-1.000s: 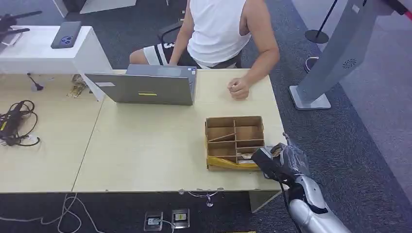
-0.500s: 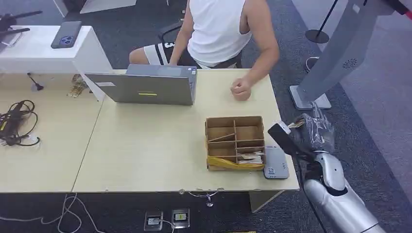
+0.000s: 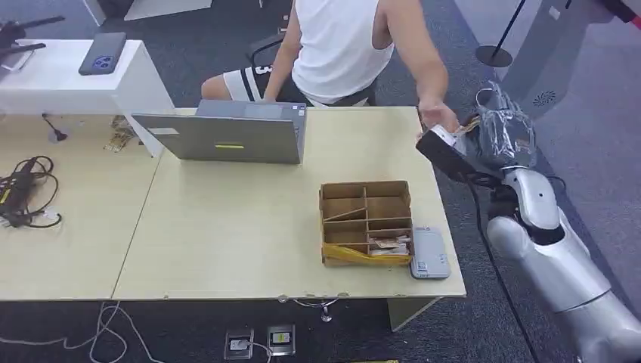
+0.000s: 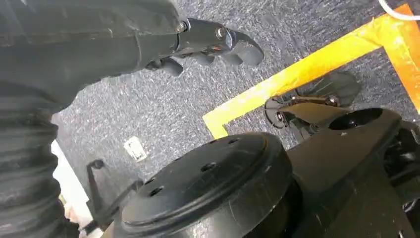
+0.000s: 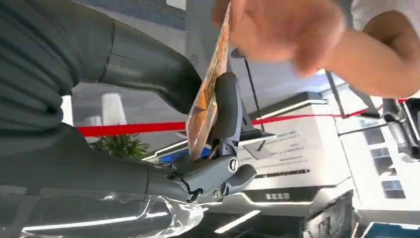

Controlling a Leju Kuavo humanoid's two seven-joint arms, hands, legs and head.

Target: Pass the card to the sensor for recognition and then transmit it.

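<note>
My right hand [image 3: 487, 144] is raised beyond the table's right edge, level with its far corner. It pinches an orange-patterned card [image 5: 207, 96] between the thumb and a dark finger. The card [image 3: 461, 128] sticks out toward the seated person. The person's hand [image 3: 437, 117] reaches to it, and in the right wrist view that hand [image 5: 282, 29] touches the card's far end. The grey sensor [image 3: 429, 253] lies flat on the table, against the right side of the cardboard box [image 3: 366, 219]. My left hand [image 4: 208, 44] hangs over the carpet and holds nothing.
The person sits behind the table's far edge. A grey laptop [image 3: 227, 136] stands at the back centre, and cables [image 3: 23, 193] lie at the far left. A grey kiosk stand [image 3: 521, 83] rises to the right. A phone [image 3: 102, 53] rests on the white counter.
My right arm has lifted from the sensor beside the box, up and away toward the person, carrying the card. The person's hand left the table and came to the card.
</note>
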